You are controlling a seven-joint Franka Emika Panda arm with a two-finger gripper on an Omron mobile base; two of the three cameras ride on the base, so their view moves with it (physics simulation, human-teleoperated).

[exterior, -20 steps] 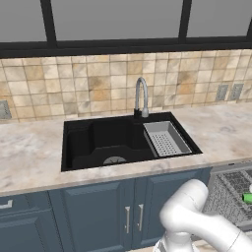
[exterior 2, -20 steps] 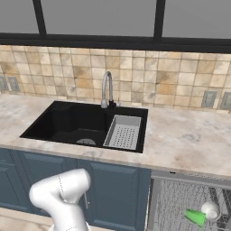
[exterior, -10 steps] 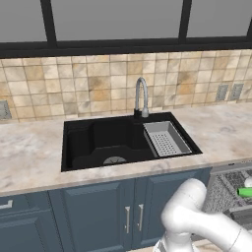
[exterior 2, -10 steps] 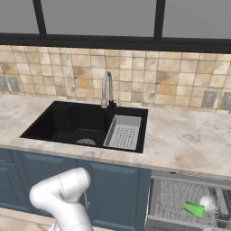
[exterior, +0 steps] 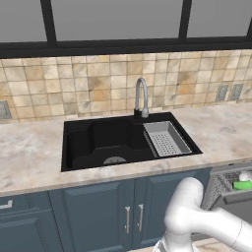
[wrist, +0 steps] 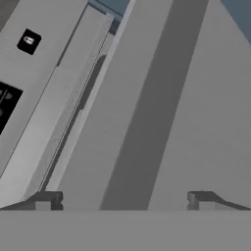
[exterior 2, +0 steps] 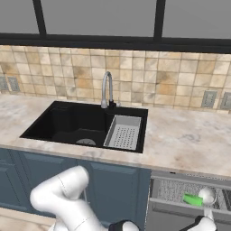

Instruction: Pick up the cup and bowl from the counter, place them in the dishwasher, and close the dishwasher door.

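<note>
The small bright green cup (exterior 2: 193, 199) lay beside the pale glossy bowl (exterior 2: 207, 195) in the grey metallic dishwasher's (exterior 2: 180, 191) wire rack. My hand (wrist: 122, 198) was spread wide, holding nothing, close against the flat grey dishwasher door (wrist: 162, 98).

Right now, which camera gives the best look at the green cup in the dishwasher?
The right base view: the cup lies on the dishwasher rack beside the bowl, nearly whole. The left base view catches the cup only at the frame's right edge. The hand view faces the grey door panel instead.
</note>
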